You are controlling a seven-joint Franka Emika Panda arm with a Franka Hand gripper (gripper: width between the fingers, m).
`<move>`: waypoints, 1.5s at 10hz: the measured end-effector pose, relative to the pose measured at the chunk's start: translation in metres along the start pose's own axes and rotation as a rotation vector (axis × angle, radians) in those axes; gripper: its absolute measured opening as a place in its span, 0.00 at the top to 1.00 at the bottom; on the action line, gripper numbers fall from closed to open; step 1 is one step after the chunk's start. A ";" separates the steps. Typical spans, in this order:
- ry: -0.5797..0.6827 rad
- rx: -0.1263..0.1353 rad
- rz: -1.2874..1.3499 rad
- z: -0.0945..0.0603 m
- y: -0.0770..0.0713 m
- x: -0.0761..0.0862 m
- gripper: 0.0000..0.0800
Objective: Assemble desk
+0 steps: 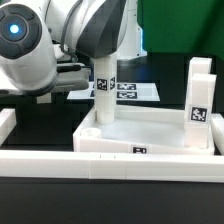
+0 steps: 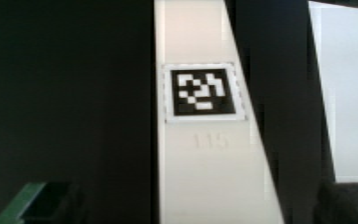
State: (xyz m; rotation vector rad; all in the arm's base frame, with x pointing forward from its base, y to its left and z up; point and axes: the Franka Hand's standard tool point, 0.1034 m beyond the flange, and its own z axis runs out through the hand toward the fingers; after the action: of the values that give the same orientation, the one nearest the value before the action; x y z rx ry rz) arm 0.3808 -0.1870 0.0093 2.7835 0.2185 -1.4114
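Desk leg (image 2: 201,120) upright between the open gripper's (image 2: 190,203) fingers (image 2: 30,203)

large white plastic rectangular tabletop (image 1: 150,140), white square-post legs (image 1: 201,100) with black-and-white square tags (image 2: 204,93), white-and-grey robot arm (image 1: 60,40), blue light (image 1: 13,29), black table (image 1: 30,200).

One tabletop (image 1: 150,135); three upright legs (image 1: 104,90) (image 1: 200,95) on it; one marker board (image 1: 130,92); one border rail (image 1: 100,163) in front.
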 end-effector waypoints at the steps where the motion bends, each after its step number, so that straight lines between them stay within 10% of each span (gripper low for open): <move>1: 0.001 -0.001 0.002 0.000 0.000 0.000 0.34; 3: 0.002 -0.001 0.002 -0.001 0.000 0.000 0.64; 11: -0.012 0.064 -0.073 -0.057 -0.012 -0.041 0.64; 15: 0.030 0.056 -0.078 -0.065 -0.014 -0.043 0.64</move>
State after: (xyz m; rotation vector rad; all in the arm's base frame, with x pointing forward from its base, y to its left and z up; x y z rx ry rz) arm 0.4061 -0.1736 0.0827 2.8733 0.2963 -1.4139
